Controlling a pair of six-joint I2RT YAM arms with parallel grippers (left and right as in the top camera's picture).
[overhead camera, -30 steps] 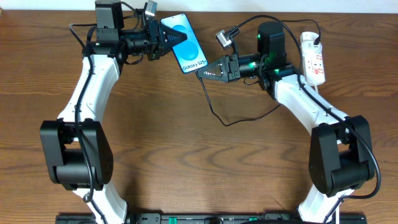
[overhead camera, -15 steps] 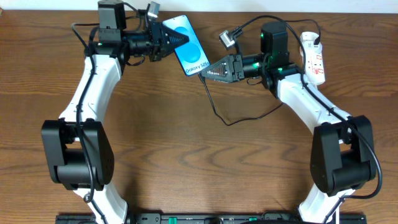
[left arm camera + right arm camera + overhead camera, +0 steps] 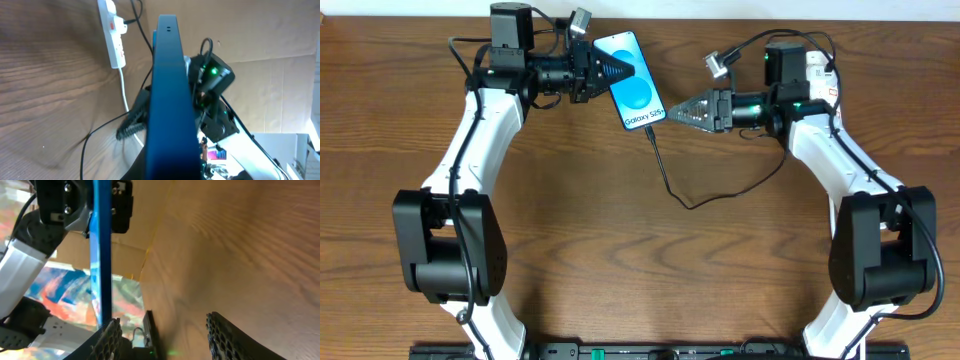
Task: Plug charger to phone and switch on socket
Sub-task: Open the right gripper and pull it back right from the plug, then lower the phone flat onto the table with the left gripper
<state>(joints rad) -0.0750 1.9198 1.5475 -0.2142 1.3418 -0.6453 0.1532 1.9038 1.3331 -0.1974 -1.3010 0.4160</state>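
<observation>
**Phone (image 3: 638,80) wired, socket (image 3: 115,45) waiting**

The phone is held up at the far side of the tabletop (image 3: 570,230), its long axis slanting. The left tool (image 3: 618,72) is clamped on its upper end. The charger (image 3: 670,185) meets the phone's lower end (seated, by the look of it) and loops back toward the socket. The right tool (image 3: 675,112) sits just beside that end, fingers apart and empty. The socket lies far right, behind the right arm (image 3: 840,160), its long axis pointing away from the robot. That arm is nearer the switch (image 3: 120,25).

left gripper (image 3: 616,70): grips phone (image 3: 640,88) | charger (image 3: 667,186): tip at phone edge | right gripper (image 3: 672,114): beside phone
</observation>
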